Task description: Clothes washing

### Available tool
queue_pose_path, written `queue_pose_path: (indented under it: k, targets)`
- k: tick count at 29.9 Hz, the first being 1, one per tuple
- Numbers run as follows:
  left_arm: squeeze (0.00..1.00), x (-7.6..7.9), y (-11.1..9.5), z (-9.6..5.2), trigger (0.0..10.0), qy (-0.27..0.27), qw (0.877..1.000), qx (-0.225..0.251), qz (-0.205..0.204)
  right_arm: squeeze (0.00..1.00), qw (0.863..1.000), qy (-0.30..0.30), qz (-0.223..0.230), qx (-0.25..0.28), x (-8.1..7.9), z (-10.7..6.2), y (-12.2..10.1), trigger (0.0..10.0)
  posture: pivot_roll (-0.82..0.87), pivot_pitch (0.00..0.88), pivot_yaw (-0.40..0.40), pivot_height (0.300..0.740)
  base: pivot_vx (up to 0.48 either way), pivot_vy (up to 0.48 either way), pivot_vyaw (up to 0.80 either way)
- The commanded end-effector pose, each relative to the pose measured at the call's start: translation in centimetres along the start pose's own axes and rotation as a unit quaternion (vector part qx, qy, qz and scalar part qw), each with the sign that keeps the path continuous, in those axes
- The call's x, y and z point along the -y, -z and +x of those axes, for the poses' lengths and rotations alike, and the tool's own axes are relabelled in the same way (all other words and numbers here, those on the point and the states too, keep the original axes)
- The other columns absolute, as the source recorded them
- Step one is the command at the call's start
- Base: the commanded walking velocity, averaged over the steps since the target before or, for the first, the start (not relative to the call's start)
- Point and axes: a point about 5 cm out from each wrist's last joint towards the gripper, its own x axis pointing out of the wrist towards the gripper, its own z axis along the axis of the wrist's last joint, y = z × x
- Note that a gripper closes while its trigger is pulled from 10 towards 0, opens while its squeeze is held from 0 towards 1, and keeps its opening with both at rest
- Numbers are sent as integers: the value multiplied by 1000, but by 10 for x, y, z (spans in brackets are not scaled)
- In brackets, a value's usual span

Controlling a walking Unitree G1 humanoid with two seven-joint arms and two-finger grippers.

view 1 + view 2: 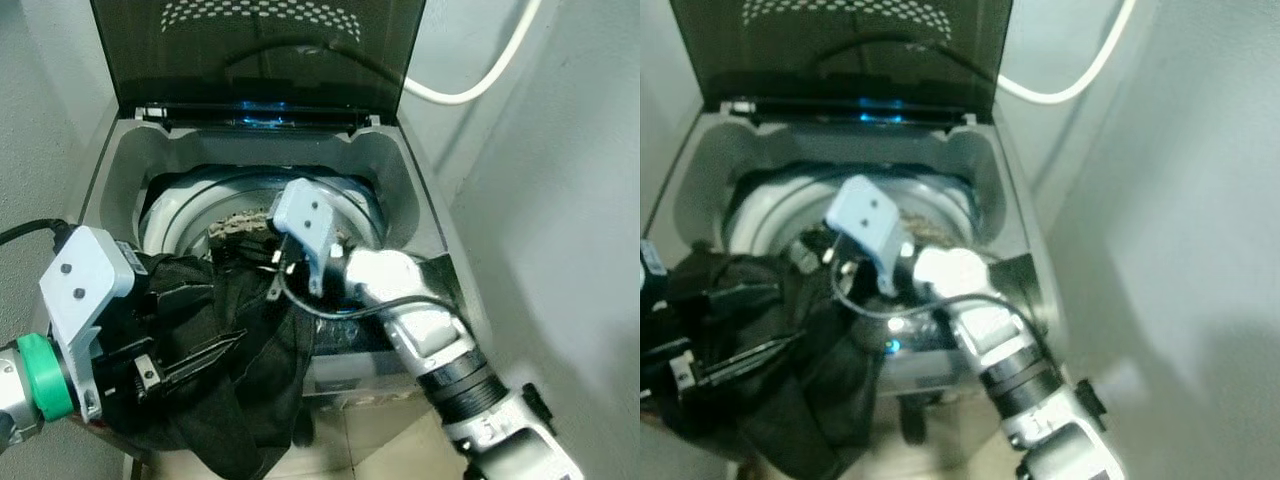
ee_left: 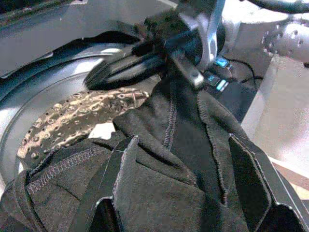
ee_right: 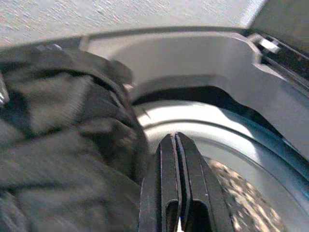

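A black garment (image 1: 245,390) hangs over the front left rim of the top-loading washing machine (image 1: 400,190), part of it trailing down the front. My left gripper (image 1: 215,352) stands at that rim, open, with the cloth bunched between its spread fingers (image 2: 113,179). My right gripper (image 3: 176,140) is shut with nothing in it. It reaches over the drum (image 1: 240,222), and its tips are close beside the garment's upper edge. The drum's perforated metal bottom (image 2: 77,121) shows beyond the cloth.
The dark lid (image 1: 260,50) stands upright at the back. A white hose (image 1: 480,85) runs along the grey wall on the right. Walls close in on both sides. Lit blue controls (image 2: 219,72) sit on the front panel, and tiled floor (image 1: 370,445) lies below.
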Motion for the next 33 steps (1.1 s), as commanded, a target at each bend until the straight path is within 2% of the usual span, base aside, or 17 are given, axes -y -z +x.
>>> queue_pose_path:
  k: [1, 3, 5, 6, 9, 10, 11, 13, 14, 15, 17, 18, 20, 22, 24, 29, 33]
  targets:
    - [0, 5, -1, 0, 10000, 11, 1000, -2, 9, 0, 1000, 10, 2, -8, 4, -3, 3, 10000, 170, 164, -35, 740, 0, 0, 0]
    - [0, 5, -2, -1, 10000, 11, 1000, -1, 10, 0, 999, 39, -5, -12, 14, -7, 2, 10000, 170, 164, -35, 740, 0, 0, 0]
    - [0, 5, -2, -1, 10000, 11, 1000, -1, 12, 0, 995, 99, 5, 20, 33, -14, -8, 10000, 172, 164, -36, 740, 0, 0, 0]
    - [0, 5, -2, -1, 10000, 11, 1000, -1, 12, 0, 995, 99, 5, 20, 33, -14, -8, 10000, 172, 164, -36, 740, 0, 0, 0]
    - [0, 5, -1, 0, 10000, 11, 1000, 0, 13, 0, 997, 70, 6, 39, 34, -21, -15, 10000, 172, 162, -35, 740, 0, 0, 0]
    - [0, 5, -1, 0, 10000, 11, 1000, -1, 14, 0, 999, 30, 2, 44, 28, -25, -16, 10000, 172, 162, -33, 740, 0, 0, 0]
    - [0, 5, -1, 0, 10000, 11, 1000, -1, 14, 0, 999, 30, 2, 44, 28, -25, -16, 10000, 172, 162, -33, 740, 0, 0, 0]
    - [0, 5, -2, 0, 10000, 15, 1000, -1, 19, 0, 997, -59, -15, 38, 11, -36, -17, 10000, 169, 159, -31, 740, 0, 0, 0]
    - [0, 5, -3, 0, 10000, 16, 1000, -1, 20, 0, 995, -87, -17, 35, 5, -40, -16, 10000, 169, 159, -31, 740, 0, 0, 0]
    - [0, 5, -3, 0, 10000, 16, 1000, -1, 20, 0, 995, -87, -17, 35, 5, -40, -16, 10000, 169, 159, -31, 740, 0, 0, 0]
    - [0, 4, -4, 0, 10000, 16, 1000, 1, 25, 1000, 988, -153, -16, 21, -14, -42, -12, 10000, 170, 150, -27, 740, 0, 0, 0]
    - [0, 4, -4, 0, 10000, 16, 1000, 1, 25, 1000, 988, -153, -16, 21, -14, -42, -12, 10000, 170, 150, -27, 740, 0, 0, 0]
    - [0, 3, -7, 3, 10000, 17, 999, 8, 33, 1000, 978, -210, -12, 11, -33, -41, -5, 10000, 171, 146, -28, 740, 0, 0, 0]
    - [0, 3, -7, 3, 10000, 17, 999, 8, 33, 1000, 978, -210, -12, 11, -33, -41, -5, 10000, 171, 146, -28, 740, 0, 0, 0]
    - [0, 1, -9, 5, 10000, 16, 999, 14, 40, 1000, 971, -241, -12, -1, -48, -35, 3, 10000, 169, 140, -29, 740, 0, 0, 0]
    - [0, 0, -11, 6, 10000, 18, 999, 20, 46, 1000, 966, -258, -13, -19, -63, -23, 16, 10000, 171, 133, -29, 740, 0, 0, 0]
    - [0, 0, -13, 6, 10000, 18, 998, 24, 51, 1000, 967, -252, -11, -27, -69, -14, 20, 10000, 178, 126, -29, 740, 0, 0, 0]
